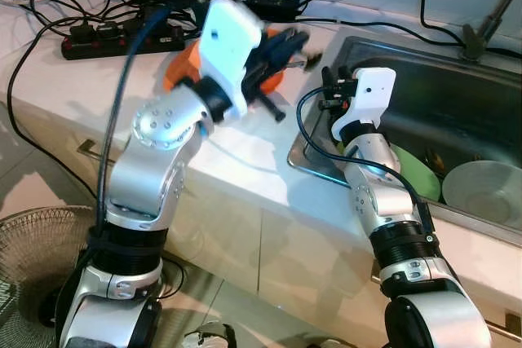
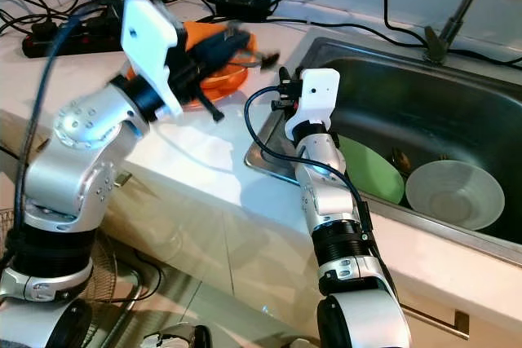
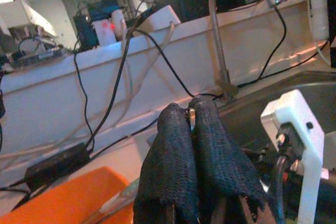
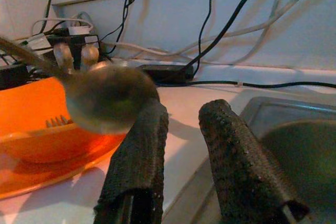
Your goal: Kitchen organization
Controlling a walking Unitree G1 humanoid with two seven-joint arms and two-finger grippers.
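Left wrist view: left gripper (image 3: 193, 113) jaws closed.

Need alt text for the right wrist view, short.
The right hand, its two black fabric-covered fingers apart, hovers at the edge of a white counter by a steel sink. A blurred metal spoon hangs before an orange plastic bowl.
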